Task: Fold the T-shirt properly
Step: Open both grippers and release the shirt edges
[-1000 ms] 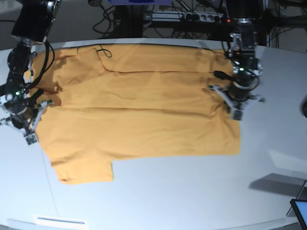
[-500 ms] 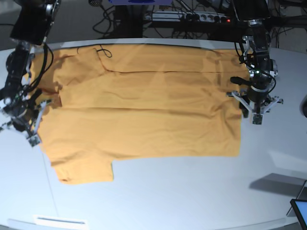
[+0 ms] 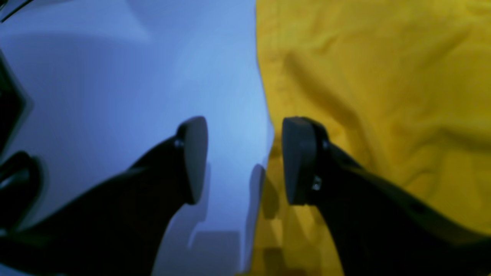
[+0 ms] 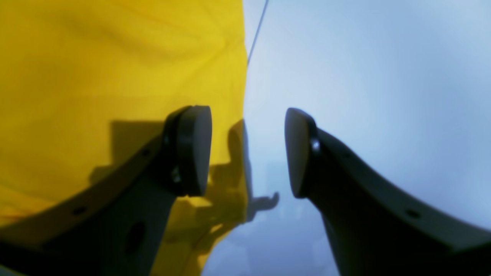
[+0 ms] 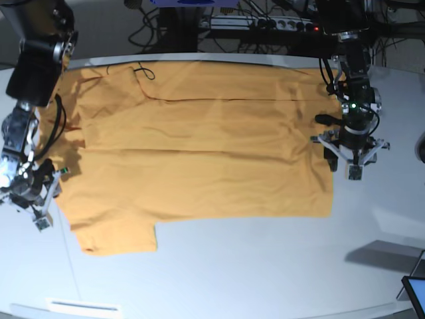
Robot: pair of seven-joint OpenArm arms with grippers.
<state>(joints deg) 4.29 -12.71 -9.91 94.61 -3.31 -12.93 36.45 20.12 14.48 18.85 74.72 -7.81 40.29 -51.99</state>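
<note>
While the pale, glossy table [image 5: 265, 266] fills most of the base view, a tangle of black cables and a power strip [image 5: 265, 23] sits behind its far edge, and a dark screen corner [image 5: 415, 292] pokes in at the near right. A white label strip [image 5: 83, 306] lies near the front-left edge. Spread flat across the table is the T-shirt [image 5: 199, 153], plain orange-yellow, wrinkled, with long creases running across it and one sleeve jutting toward the near-left. Its upper edge runs along the table's far rim. The left gripper [image 5: 350, 163] hangs at the shirt's right-hand edge, jaws spread with nothing between them; its wrist view shows one finger over cloth, one over bare table. The right gripper [image 5: 36, 209] sits at the opposite edge, jaws likewise apart and empty, straddling the hem.
</note>
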